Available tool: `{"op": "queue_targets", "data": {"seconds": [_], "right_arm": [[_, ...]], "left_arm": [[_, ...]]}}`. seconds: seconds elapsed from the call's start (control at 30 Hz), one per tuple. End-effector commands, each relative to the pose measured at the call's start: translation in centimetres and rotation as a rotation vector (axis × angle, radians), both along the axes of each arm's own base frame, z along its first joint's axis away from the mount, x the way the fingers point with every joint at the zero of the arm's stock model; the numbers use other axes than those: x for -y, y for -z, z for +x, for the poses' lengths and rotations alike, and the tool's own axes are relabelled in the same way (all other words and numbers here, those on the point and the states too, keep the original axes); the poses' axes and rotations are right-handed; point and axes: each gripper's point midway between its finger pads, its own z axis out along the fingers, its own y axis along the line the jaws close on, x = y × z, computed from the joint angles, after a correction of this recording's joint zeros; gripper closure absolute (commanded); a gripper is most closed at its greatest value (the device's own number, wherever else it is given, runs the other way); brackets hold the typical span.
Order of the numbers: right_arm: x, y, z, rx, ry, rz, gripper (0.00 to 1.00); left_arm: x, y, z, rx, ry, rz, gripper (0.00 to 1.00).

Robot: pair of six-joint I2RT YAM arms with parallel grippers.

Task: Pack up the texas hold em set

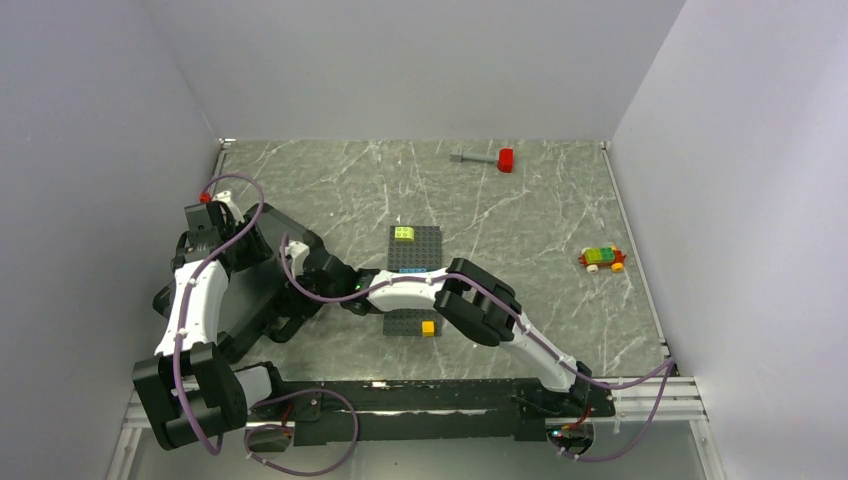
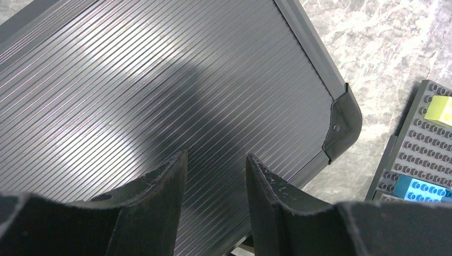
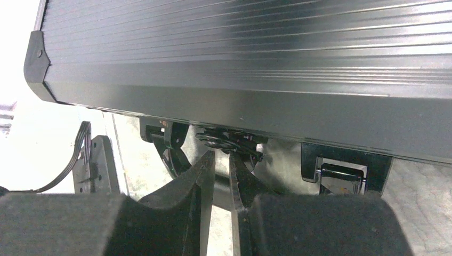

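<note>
Black ribbed case point(image 2: 160, 80) lies at the left of the grey marbled surface point(image 1: 520, 230). In the top view both arms cover most of it, and whether its lid is fully down cannot be made out. The left jaws hang just over the lid, spread, with nothing between them. The right jaws sit low at the case's front edge, pressed almost together beside a chrome latch point(image 3: 341, 178). A dark fitting lies at their tips; whether they pinch it is unclear. Just right of the case is a grey baseplate point(image 1: 414, 250), its middle hidden by the right arm. A hammer point(image 1: 485, 158) and a brick car point(image 1: 602, 259) lie well apart.
</note>
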Motion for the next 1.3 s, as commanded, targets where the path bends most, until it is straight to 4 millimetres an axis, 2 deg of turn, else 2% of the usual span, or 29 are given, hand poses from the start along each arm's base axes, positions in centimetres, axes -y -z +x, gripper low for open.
{"op": "queue_targets", "data": {"seconds": [0.0,1.27], "right_arm": [[1.0,3.0,1.3,0.008,0.082,-0.092,0.8],[2.2,6.6,3.5,0.06,0.186,-0.227,0.81]], "left_arm": [[1.7,3.0,-3.4,-0.165,0.018,-0.074,0.5],[1.8,3.1,-3.5,-0.169,0.021,-0.077,0.5]]}}
